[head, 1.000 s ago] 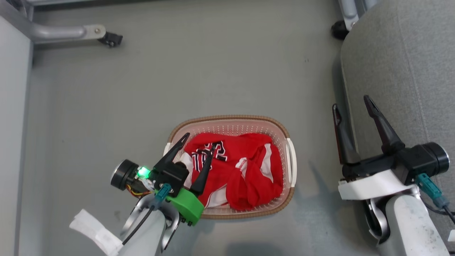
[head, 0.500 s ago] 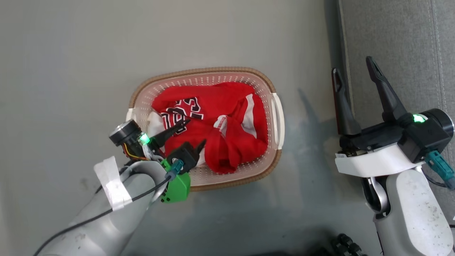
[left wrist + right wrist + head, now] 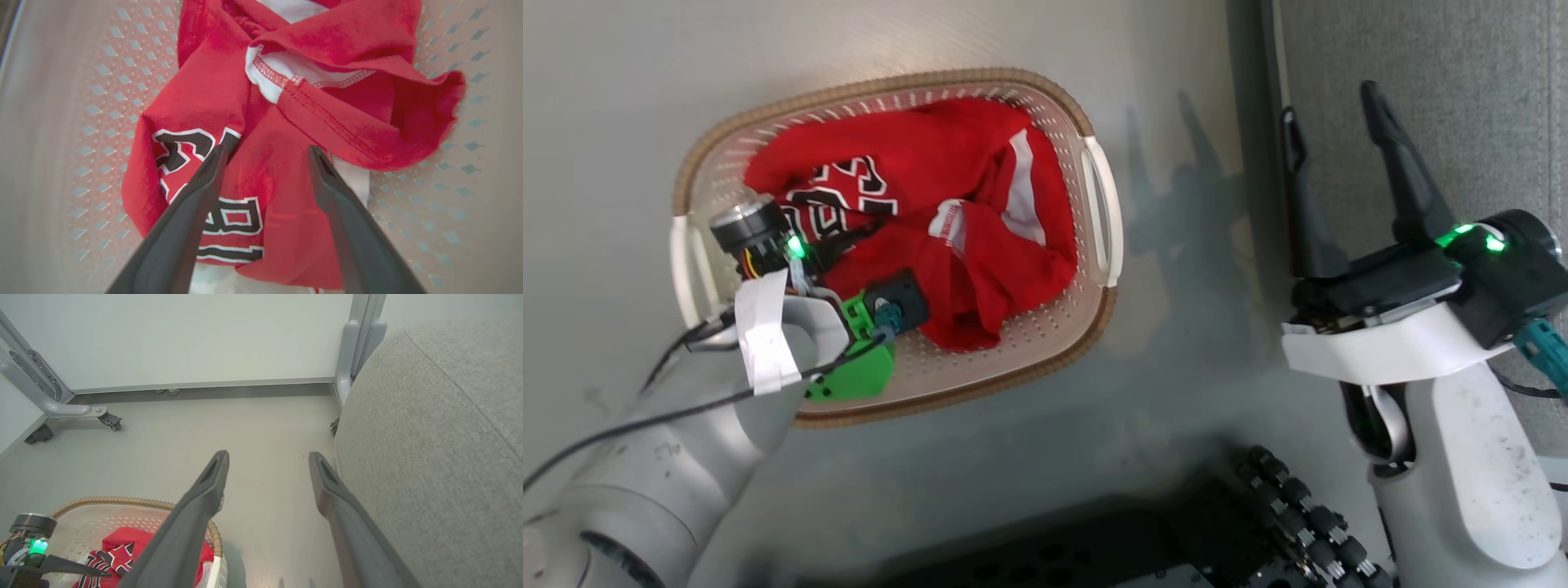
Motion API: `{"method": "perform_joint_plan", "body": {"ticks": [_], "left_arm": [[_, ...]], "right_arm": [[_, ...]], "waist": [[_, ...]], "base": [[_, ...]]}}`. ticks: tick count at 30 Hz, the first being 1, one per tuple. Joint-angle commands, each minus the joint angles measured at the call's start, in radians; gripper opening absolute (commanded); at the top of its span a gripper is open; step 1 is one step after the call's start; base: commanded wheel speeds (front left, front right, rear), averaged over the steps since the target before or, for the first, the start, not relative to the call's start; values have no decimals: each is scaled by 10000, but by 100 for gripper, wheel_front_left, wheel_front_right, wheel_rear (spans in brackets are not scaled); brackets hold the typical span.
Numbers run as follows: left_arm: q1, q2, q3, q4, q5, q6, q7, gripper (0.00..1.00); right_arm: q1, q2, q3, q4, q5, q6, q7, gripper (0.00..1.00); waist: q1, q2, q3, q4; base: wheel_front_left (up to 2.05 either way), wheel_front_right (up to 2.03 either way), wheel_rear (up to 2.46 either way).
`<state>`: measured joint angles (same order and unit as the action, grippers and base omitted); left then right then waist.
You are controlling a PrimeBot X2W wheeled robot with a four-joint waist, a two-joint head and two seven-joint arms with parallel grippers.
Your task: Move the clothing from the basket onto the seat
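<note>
left gripper (image 3: 267,149) released over red white-trimmed sports garments (image 3: 327,49)

its dark fingers (image 3: 192,204) straddle a fold of the jersey (image 3: 192,106), inside the cream perforated plastic basket (image 3: 890,82). right gripper (image 3: 1330,102), well off to its right, released and empty beside the grey fabric seat (image 3: 1462,82).

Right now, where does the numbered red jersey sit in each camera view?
Head view: numbered red jersey, upper left, inside the basket.
Left wrist view: centre-left, at the open left hand.
Right wrist view: bottom-left corner.
Shared landmark: the perforated basket.
</note>
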<state>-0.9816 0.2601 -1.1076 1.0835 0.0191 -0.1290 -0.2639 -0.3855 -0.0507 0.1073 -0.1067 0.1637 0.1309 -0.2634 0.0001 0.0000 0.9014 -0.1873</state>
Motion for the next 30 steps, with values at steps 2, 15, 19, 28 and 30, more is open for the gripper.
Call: {"method": "perform_joint_plan", "body": {"ticks": [2,15,19,28,30], "left_arm": [[-493,97,-390,407,50,-7,-10,100],[-1704,-59,-1302,1475,265,28,-8,100],[-1821,-136,-1340,1690,261,105,26,100],[-1845,-45,-1419,1995,161,109,690,98],[-1852,29,-1431,2048,115,100,976,10]], "right_arm": [[-194,-2,277,31,47,-3,-19,100],[-565,-5,537,-116,180,-3,-20,100],[-608,-4,474,-142,248,-3,-20,100],[-654,-5,531,-173,351,-3,-20,100],[-691,-5,551,-152,379,-3,-20,100]], "waist": [[-1,0,905,-602],[-1,0,1857,-670],[-1,0,2066,-694],[-1,0,2311,-735],[-1,0,2320,-731]], "base": [[0,0,0],[0,0,0],[0,0,0],[0,0,0],[0,0,0]]}}
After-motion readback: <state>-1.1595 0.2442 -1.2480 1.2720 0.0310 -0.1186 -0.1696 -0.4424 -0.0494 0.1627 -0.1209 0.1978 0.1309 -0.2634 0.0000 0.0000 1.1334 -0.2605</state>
